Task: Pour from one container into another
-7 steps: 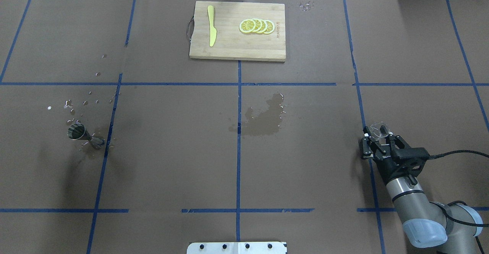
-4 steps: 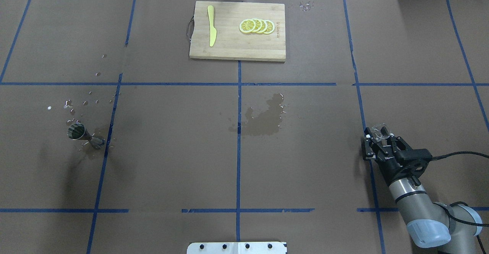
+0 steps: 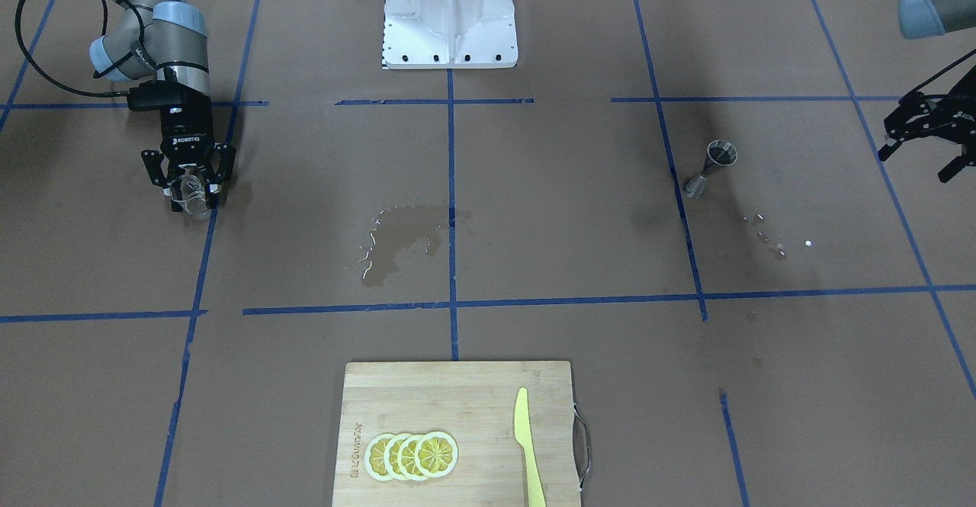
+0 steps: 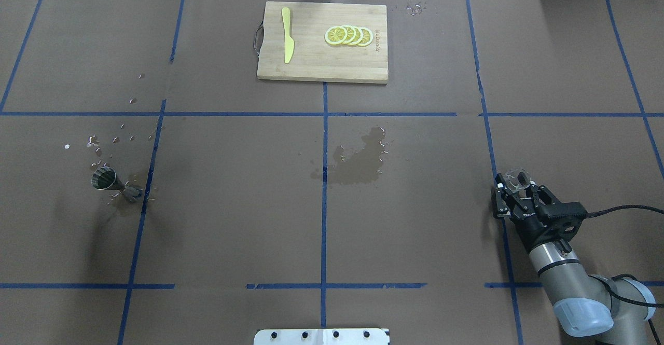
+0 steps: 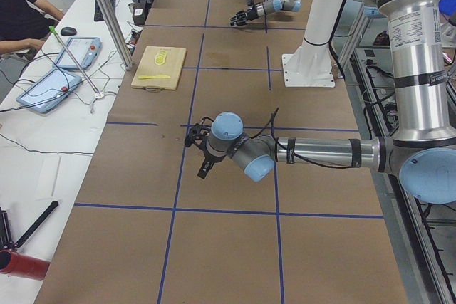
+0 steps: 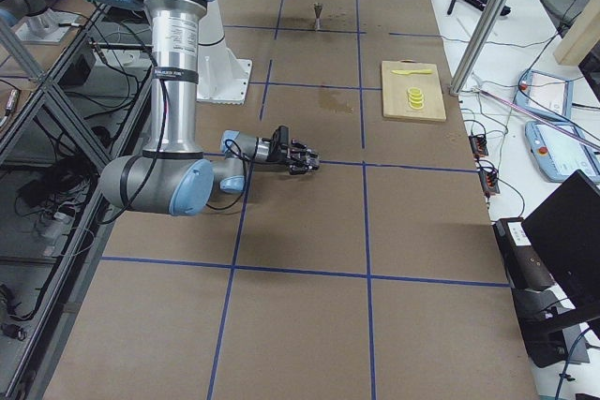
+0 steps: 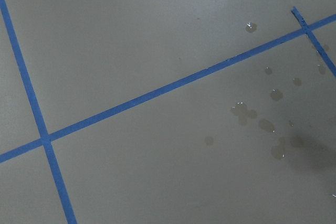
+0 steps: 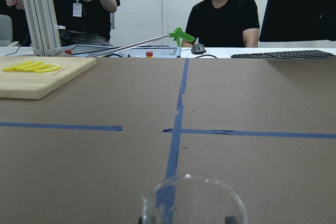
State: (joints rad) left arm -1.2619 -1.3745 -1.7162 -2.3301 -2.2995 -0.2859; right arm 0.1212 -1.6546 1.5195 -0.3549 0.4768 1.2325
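Observation:
The clear glass tumbler (image 4: 515,177) stands upright at the table's right, between the fingers of my right gripper (image 4: 515,185), which is shut on it. It shows again in the front view as the tumbler (image 3: 191,205) in the right gripper (image 3: 189,191). In the right wrist view only its rim (image 8: 194,199) shows at the bottom edge. The metal jigger (image 4: 110,182) stands far off on the left side, also seen as the jigger (image 3: 712,165). My left gripper (image 3: 913,165) hangs open and empty, raised to the outer side of the jigger.
A wooden cutting board (image 4: 321,62) with lemon slices (image 4: 348,35) and a yellow knife (image 4: 287,35) lies at the far centre. A wet patch (image 4: 358,163) darkens the middle. Droplets (image 4: 111,140) dot the paper around the jigger. People sit beyond the far edge.
My right arm has stayed in place, with the tumbler still between its fingers. The jigger has not moved.

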